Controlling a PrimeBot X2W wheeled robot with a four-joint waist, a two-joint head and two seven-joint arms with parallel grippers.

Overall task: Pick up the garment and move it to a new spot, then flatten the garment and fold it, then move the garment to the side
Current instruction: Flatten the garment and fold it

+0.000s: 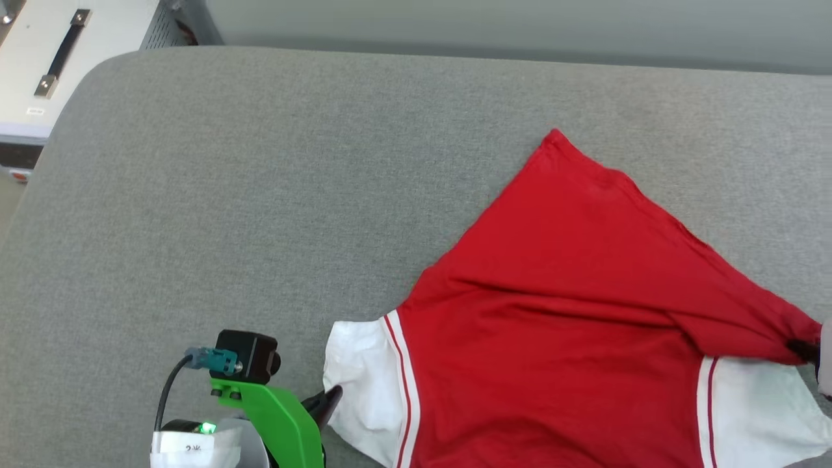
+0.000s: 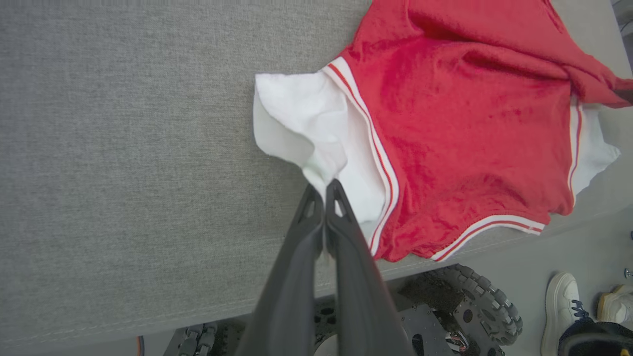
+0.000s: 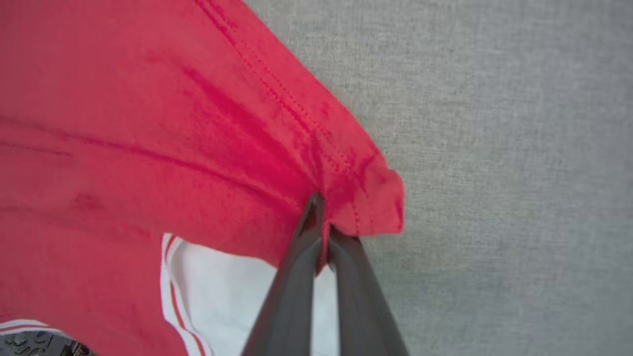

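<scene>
Nearest the robot, at 7 o'clock in the head view, the left gripper [image 1: 330, 398] has its two dark fingers pressed together on the edge of a white sleeve [image 1: 357, 383]. At 4 o'clock the right gripper [image 1: 805, 351] is pinched tight on a bunched red hem corner [image 3: 366, 198]. The red jersey [image 1: 572, 292] lies spread over the 5 o'clock part of the grey padded table [image 1: 260, 195], one corner pointing toward 1 o'clock, and farthest off at 10 o'clock stands a white cabinet [image 1: 110, 26] with a dark handle.

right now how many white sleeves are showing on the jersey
2. One sleeve lies at the head view's lower left, pinched by the left fingers. The other sleeve lies at the lower right, partly under a red fold held by the right fingers.
</scene>
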